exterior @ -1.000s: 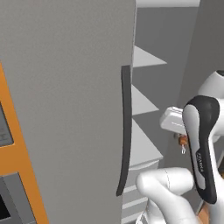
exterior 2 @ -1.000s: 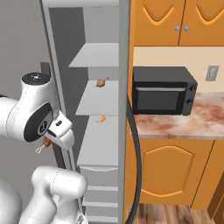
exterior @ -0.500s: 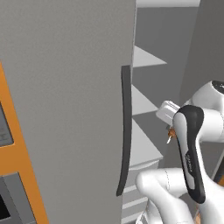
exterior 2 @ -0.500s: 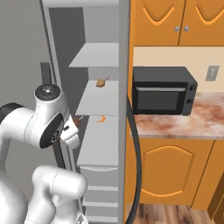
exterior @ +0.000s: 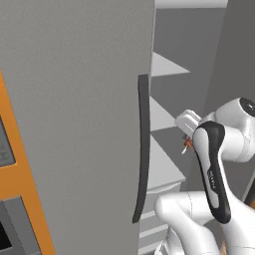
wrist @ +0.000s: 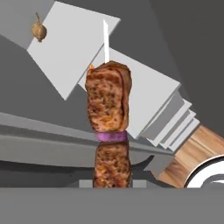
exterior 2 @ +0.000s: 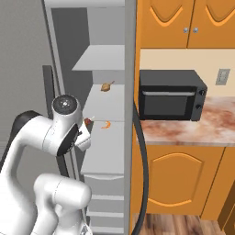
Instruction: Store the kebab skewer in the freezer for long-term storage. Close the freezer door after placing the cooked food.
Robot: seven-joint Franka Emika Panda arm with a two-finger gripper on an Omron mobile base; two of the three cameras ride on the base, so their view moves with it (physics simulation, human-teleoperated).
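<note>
The freezer (exterior 2: 98,64) stands open; shelf fronts are unobstructed. An orange curled item (exterior 2: 106,125) and a brown item (exterior 2: 107,86) occupy two shelves.

Flat, even rendered light; sharp, glare-free, faint shadows.

kebab skewer (wrist: 108,131) roughly level, freezer (exterior 2: 108,59) open

The hand (exterior 2: 86,131) is mostly hidden behind the arm's own white links in both base views, so the fingers on the kebab skewer (wrist: 108,131) cannot be made out. The skewer's lower end is cut off at the hand view's bottom. A small brown item (exterior 2: 107,86) on a far shelf is too small to name — likewise the orange one (exterior 2: 106,125).
</note>
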